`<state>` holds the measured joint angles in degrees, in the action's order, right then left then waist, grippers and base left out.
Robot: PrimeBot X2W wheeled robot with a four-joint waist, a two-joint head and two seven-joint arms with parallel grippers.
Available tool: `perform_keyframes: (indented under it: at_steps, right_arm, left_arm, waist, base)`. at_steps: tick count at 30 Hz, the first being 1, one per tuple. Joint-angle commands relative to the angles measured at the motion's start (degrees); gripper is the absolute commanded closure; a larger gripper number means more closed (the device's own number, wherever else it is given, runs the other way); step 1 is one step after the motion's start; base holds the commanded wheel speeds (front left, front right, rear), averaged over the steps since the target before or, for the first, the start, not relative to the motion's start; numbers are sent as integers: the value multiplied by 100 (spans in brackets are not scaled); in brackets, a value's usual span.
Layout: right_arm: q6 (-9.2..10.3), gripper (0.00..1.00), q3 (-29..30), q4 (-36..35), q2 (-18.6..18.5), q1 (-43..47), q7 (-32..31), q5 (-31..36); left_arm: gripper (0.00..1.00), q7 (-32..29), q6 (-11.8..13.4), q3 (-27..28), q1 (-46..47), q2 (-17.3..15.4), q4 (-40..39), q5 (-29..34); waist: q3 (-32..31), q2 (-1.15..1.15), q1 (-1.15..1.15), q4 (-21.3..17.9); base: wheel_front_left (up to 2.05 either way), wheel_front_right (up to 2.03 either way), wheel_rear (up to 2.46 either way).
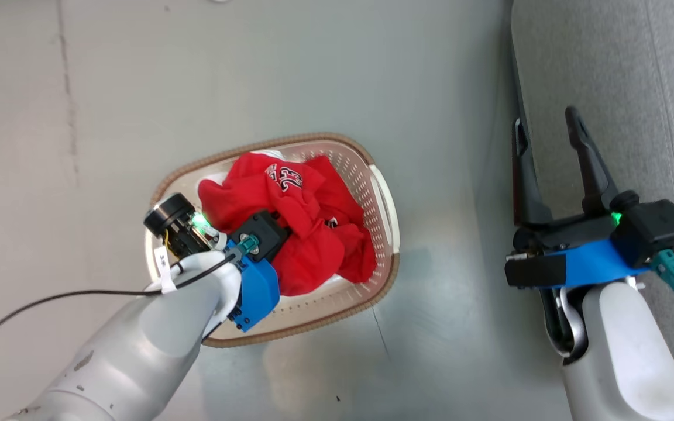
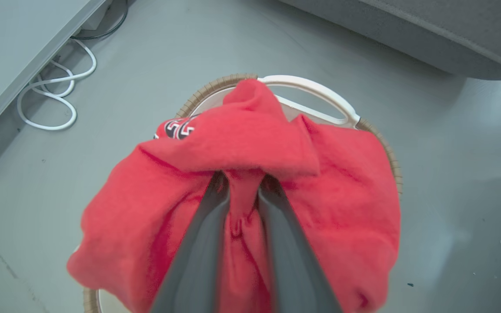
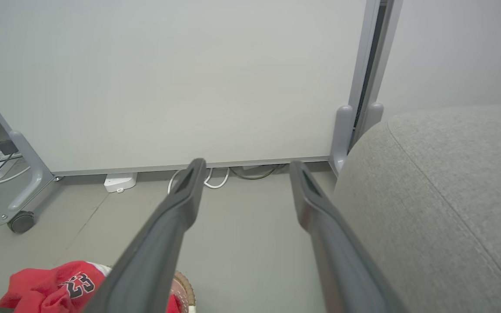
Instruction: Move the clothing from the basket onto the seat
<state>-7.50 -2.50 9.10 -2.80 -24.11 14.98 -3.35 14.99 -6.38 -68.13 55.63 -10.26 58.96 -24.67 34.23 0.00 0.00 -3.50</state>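
**Grey floor [image 1: 313,70] between basket [image 1: 356,172] and seat [image 1: 635,70]**

Smooth and bare, the floor spreads under everything. At the left, the left gripper [image 2: 242,187] reaches down over the basket. Its two fingers are drawn close together, with a fold of the clothing [image 1: 308,222] clamped between them. The red shirts hang from the left gripper over the basket. A bare strip of floor separates the basket from the seat, which lies to the right of the pinched bundle. Over the seat's near edge hangs the right gripper [image 1: 544,120], fingers spread wide with nothing between them. As I judge it, the lift must carry the clothing rightward across that gap. The left arm has the grip, though the right arm is the nearer to the seat.
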Motion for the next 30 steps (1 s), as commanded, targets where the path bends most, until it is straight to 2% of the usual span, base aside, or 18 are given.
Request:
perform_keyframes:
  at_steps: [1, 16, 22, 30]
  right_arm:
    - [2, 0, 6, 23, -17, 85, 31, 60]
    - [2, 0, 49, 346, -16, 949, 31, 108]
    - [2, 0, -43, 424, -17, 1213, 31, 42]
    - [2, 0, -39, 518, -16, 1573, 31, -66]
  left_arm:
    - [100, 27, 40, 71, -116, -56, -64, -26]
    - [100, 28, 266, 982, -945, -123, -1427, -82]
    - [100, 29, 276, 1288, -1055, -132, -1856, 17]
    - [100, 29, 229, 1546, -1274, 29, -2089, -48]
  waist:
    - [-302, 0, 0, 176]
    - [-1629, 0, 0, 487]
    - [-2057, 0, 0, 544]
    - [-2575, 0, 0, 700]
  base:
    - [0, 0, 0]
    - [0, 0, 0]
    - [0, 0, 0]
    - [0, 0, 0]
